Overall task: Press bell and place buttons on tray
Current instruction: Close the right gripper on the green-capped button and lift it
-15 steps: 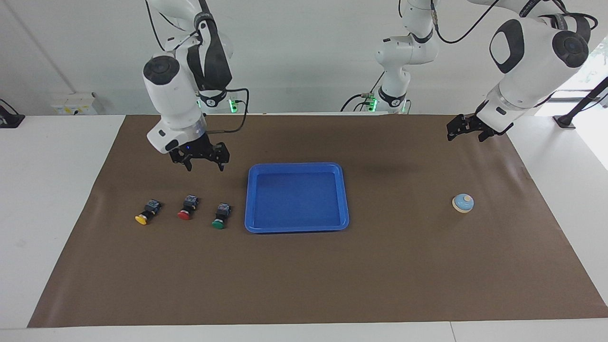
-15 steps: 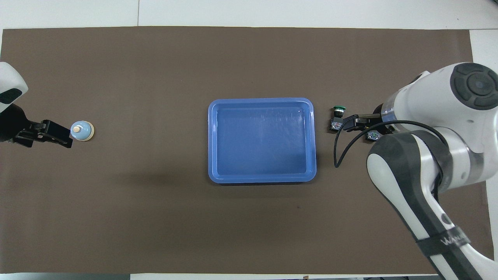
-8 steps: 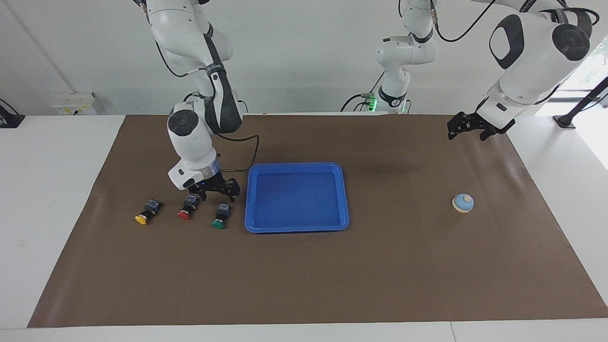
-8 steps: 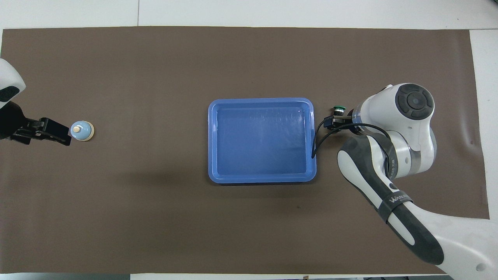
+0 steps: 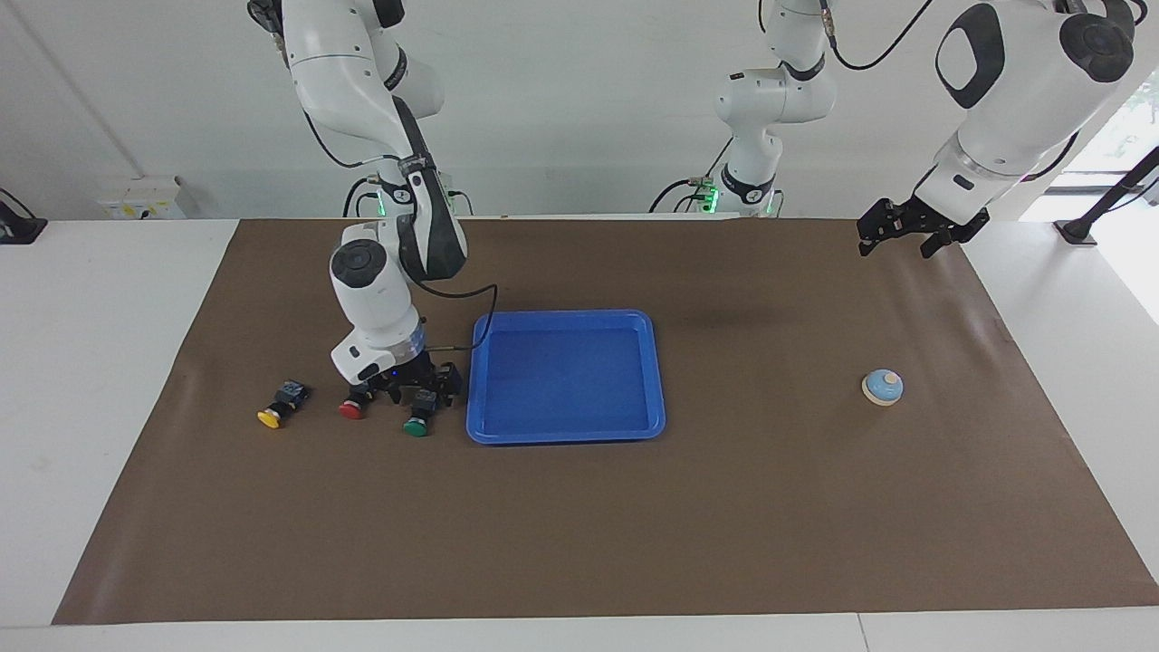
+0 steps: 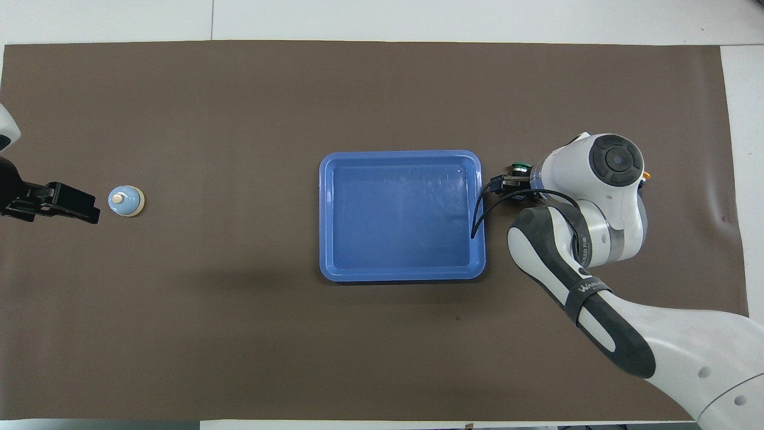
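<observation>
The blue tray (image 5: 566,435) lies empty mid-table, and also shows in the overhead view (image 6: 401,275). Yellow (image 5: 272,416), red (image 5: 351,409) and green (image 5: 416,426) buttons lie in a row beside it toward the right arm's end. My right gripper (image 5: 423,388) is down at the mat, open, with its fingers either side of the green button's black body. From overhead I see the right gripper (image 6: 512,184) and the green cap (image 6: 520,166); the arm hides the red button. The bell (image 5: 883,387) stands toward the left arm's end. My left gripper (image 5: 910,235) hangs raised, apart from the bell (image 6: 125,200).
A brown mat (image 5: 579,543) covers the table. The right arm's cable (image 6: 477,209) droops over the tray's rim.
My right gripper has come down from above the red and green buttons to the mat around the green button. My left gripper has barely moved.
</observation>
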### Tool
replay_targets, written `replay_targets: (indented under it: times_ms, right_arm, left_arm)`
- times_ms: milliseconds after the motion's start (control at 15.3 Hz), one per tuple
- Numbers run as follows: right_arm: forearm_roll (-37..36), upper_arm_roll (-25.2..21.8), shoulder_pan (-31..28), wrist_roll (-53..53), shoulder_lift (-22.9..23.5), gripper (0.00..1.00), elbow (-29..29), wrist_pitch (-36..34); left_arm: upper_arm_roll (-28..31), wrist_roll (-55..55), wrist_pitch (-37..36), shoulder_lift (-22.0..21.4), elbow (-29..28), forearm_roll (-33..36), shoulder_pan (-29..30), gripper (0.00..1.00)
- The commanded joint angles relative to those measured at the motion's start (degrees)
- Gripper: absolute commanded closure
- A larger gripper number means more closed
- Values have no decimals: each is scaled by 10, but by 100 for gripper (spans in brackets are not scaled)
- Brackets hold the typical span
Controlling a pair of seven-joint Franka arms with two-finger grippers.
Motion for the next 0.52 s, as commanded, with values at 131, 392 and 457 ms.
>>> replay_targets:
  times_ms: [131,392,457]
  right_arm:
    - [-8,2,-4,30,9,100,7,4]
    - [-8,2,-4,26,5,100,26,-26]
    - [-8,2,-1,26,5,100,53,-63]
  left_arm:
    - [3,-2,3,2,-11,12,0,0]
    - [4,-2,-8,5,-4,12,-4,0]
    - [4,-2,-7,5,-4,12,-5,0]
